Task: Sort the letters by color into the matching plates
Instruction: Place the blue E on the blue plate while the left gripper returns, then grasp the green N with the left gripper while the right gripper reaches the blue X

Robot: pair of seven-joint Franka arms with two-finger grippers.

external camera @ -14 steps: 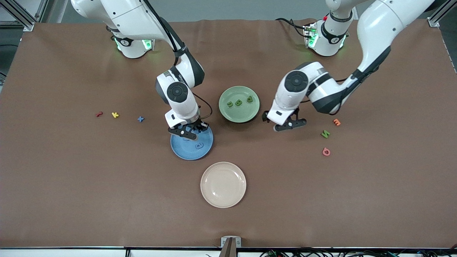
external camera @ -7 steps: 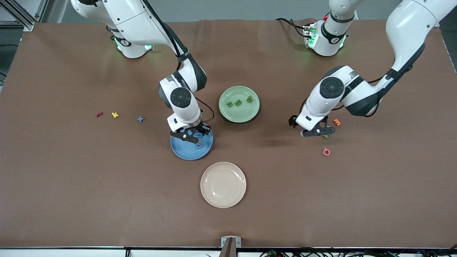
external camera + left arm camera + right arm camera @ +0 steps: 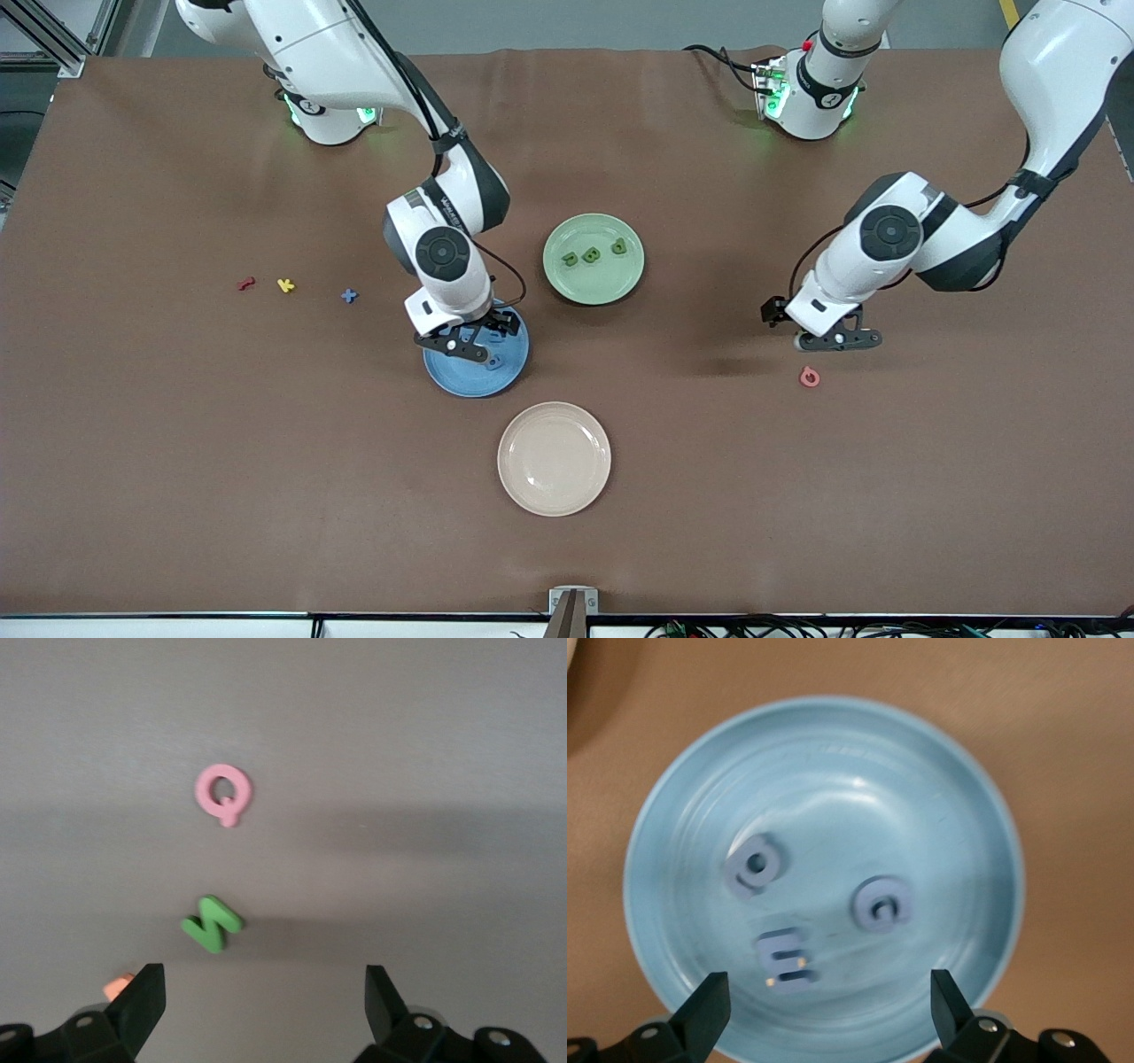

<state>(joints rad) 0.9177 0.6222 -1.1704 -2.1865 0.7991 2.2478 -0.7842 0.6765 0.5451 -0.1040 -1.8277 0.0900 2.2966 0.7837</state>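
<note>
Now the right tool (image 3: 824, 1014) is hanging open over the blue plate (image 3: 983, 815); the left tool (image 3: 264, 1010), open, is hovering above the green letter (image 3: 213, 923) and next needs lowering around it.

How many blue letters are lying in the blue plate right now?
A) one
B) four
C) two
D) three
D: the right wrist view shows three blue letters lying inside the blue plate, with the open right gripper over it; a fourth blue letter sits on the table toward the right arm's end.
</note>
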